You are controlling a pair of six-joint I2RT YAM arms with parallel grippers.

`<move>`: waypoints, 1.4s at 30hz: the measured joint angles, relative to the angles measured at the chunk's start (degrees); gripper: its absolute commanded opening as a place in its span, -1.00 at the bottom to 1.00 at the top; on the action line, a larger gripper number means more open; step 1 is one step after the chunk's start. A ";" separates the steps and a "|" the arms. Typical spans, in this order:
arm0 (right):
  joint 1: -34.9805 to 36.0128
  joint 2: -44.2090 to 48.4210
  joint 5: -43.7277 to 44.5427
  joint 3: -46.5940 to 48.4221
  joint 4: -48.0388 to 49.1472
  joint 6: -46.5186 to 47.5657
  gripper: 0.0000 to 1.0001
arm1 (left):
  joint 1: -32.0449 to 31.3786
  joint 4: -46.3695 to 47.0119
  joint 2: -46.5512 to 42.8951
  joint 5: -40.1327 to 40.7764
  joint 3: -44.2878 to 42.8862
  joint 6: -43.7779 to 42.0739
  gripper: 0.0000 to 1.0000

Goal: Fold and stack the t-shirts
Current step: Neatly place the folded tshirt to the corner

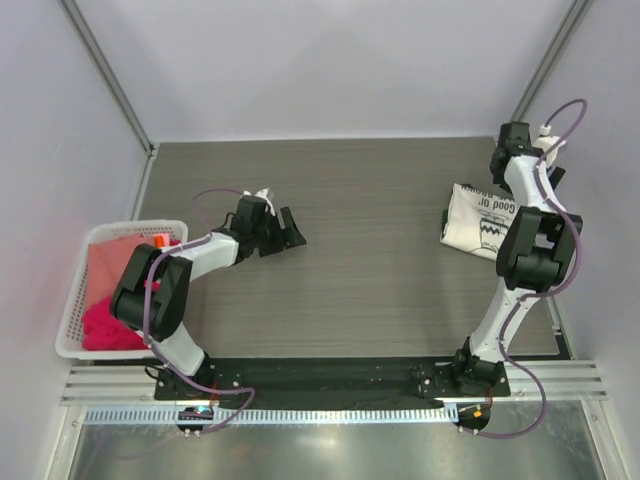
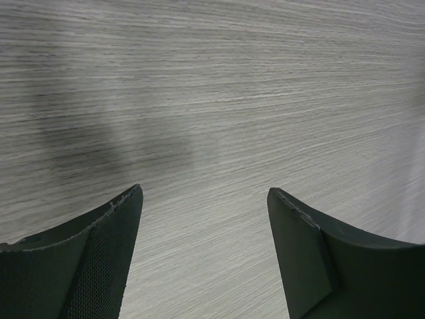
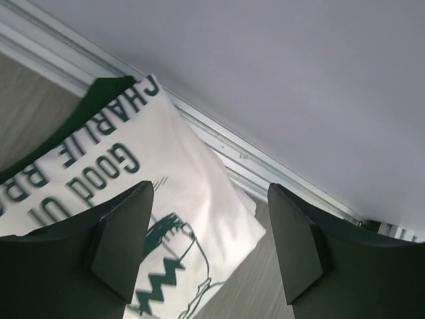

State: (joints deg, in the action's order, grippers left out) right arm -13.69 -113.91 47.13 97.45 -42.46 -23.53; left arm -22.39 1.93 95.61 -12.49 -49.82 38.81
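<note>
Hovering above the cream t-shirt [image 3: 199, 166], right end effector [image 3: 208, 189] apart; left end effector [image 2: 204, 189] apart over table [image 2: 212, 100].

matt wood-grain table [image 1: 380, 270], soft cream cloth t-shirt [image 1: 478, 222], white plastic lattice basket [image 1: 68, 315].

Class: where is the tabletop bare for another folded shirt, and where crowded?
Bare: the table between the left tool and the cream t-shirt, back to the wall. Crowded: the right edge by that shirt; the basket holding pink shirts.
</note>
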 measured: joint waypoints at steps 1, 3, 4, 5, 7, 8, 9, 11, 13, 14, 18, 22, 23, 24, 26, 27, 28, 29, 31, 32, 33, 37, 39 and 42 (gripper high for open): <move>1.42 1.62 1.14 -0.79 0.22 0.02 0.51 | 0.00 0.02 -0.57 0.15 0.22 -0.09 0.55; 5.68 6.84 2.10 -3.74 0.81 0.35 0.51 | 0.00 0.52 -2.21 0.70 1.03 -0.28 0.55; 8.26 10.40 1.07 -5.77 1.95 0.83 0.51 | 0.00 0.92 -3.19 0.96 1.62 -0.33 0.55; 10.14 13.53 -0.26 -7.61 3.06 1.18 0.50 | 0.00 1.29 -4.13 1.16 2.14 -0.33 0.55; 14.21 20.26 -5.86 -10.99 5.33 2.19 0.46 | 0.00 2.14 -5.88 1.53 3.17 -0.37 0.55; 15.45 23.85 -10.21 -13.14 7.19 2.54 0.40 | 0.00 2.54 -6.64 1.60 3.58 -0.37 0.56; 15.74 26.25 -13.27 -14.73 8.55 2.62 0.36 | 0.00 2.89 -7.30 1.68 3.91 -0.37 0.56; 15.06 30.53 -19.23 -19.21 12.61 2.43 0.18 | 0.00 3.65 -8.02 1.86 4.24 -0.39 0.55; 14.21 32.02 -23.98 -22.91 15.02 2.21 -0.06 | 0.00 4.26 -8.13 1.88 4.24 -0.39 0.55; 13.81 31.71 -26.16 -24.39 16.09 2.03 -0.26 | 0.00 4.46 -8.13 1.88 4.26 -0.39 0.55; 13.81 25.03 -34.23 -27.74 18.67 1.01 -0.62 | 0.00 4.72 -8.13 1.90 4.26 -0.42 0.55; 15.41 18.34 -39.50 -29.05 18.97 0.85 -0.76 | 0.00 4.72 -8.13 1.99 4.26 -0.50 0.55; 15.69 17.25 -40.09 -29.09 18.93 0.79 -0.84 | 0.00 4.72 -8.13 1.99 4.26 -0.52 0.55; 16.00 16.26 -40.46 -29.09 18.93 0.81 -0.86 | 0.00 4.70 -8.13 1.99 4.26 -0.52 0.55; 16.39 14.73 -40.30 -29.09 18.91 0.70 -0.87 | 0.00 4.70 -8.13 2.01 4.26 -0.52 0.55; 16.44 13.94 -39.80 -29.09 18.82 0.70 -0.87 | 0.00 4.70 -8.13 1.99 4.26 -0.52 0.55; 16.41 13.35 -38.97 -29.09 18.75 0.74 -0.87 | 0.00 4.70 -8.13 2.01 4.26 -0.52 0.55; 16.41 12.57 -37.83 -29.09 18.58 0.74 -0.87 | 0.00 4.70 -8.13 1.99 4.24 -0.52 0.54; 16.41 11.32 -35.71 -29.09 18.05 0.74 -0.87 | 0.00 4.70 -8.13 1.99 4.24 -0.50 0.54; 16.41 10.73 -34.64 -29.09 17.68 0.74 -0.86 | 0.00 4.70 -8.13 1.99 4.24 -0.50 0.54; 16.41 10.21 -33.70 -29.07 17.16 0.76 -0.87 | 0.00 4.70 -8.13 1.99 4.24 -0.50 0.54; 16.31 8.83 -29.90 -29.07 15.02 0.74 -0.87 | 0.00 4.70 -8.13 1.95 4.24 -0.50 0.54; 16.31 8.61 -27.76 -29.09 13.55 0.68 -0.87 | 0.00 4.70 -8.13 1.95 4.24 -0.48 0.54; 16.33 9.44 -25.07 -29.79 12.35 0.63 -0.87 | 0.00 4.72 -8.13 1.92 4.24 -0.46 0.54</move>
State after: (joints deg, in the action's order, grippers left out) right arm 2.63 -104.47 22.06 67.66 -30.11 -22.90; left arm -22.39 6.66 87.48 -10.57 -45.58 38.35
